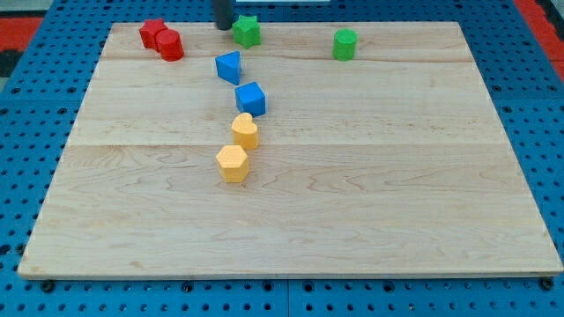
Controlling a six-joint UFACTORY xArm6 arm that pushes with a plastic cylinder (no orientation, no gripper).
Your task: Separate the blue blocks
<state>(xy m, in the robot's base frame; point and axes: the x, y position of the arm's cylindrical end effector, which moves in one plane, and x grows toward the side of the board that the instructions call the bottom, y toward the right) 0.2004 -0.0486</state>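
Two blue blocks lie close together in the upper middle of the wooden board (352, 202). The upper one is a blue wedge-like block (228, 66). The lower one is a blue cube (250, 98), just below and right of it, with a small gap between them. My tip (224, 27) is at the view's top edge, just left of a green star block (247, 31) and above the upper blue block, apart from both blue blocks.
Two red blocks (161, 39) touch each other at the top left. A green block (345, 44) stands at the top right. Two yellow blocks, one (245, 131) just below the blue cube and a hexagonal one (232, 163) lower down.
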